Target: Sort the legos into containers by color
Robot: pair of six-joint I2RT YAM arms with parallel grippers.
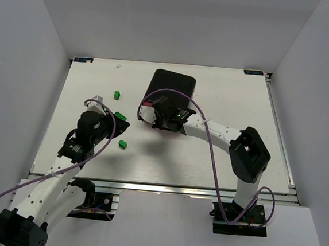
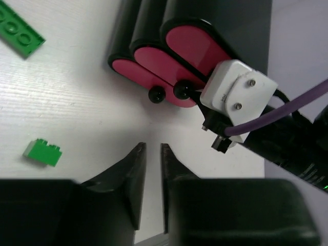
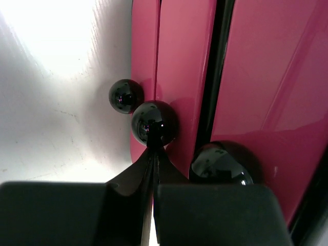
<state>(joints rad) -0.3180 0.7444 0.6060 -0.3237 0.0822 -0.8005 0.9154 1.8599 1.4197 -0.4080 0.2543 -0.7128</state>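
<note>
Pink drawers [image 2: 159,64] all shut
Their black box [image 1: 171,83] sat at 12 o'clock on the table [image 1: 224,94]. Right tool [image 3: 152,147], pressed together, touched a knob [image 3: 154,123]. Left tool [image 2: 152,147], slightly spread, held nothing. Green legos [image 1: 122,144] lay at 9 o'clock.

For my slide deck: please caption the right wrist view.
Closed right hand touches its tips to the middle black knob of three pink drawers.

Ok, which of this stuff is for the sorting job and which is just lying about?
Job: green legos, pink drawers, black casing.
Lying about: purple cables, metal edge rail.
</note>
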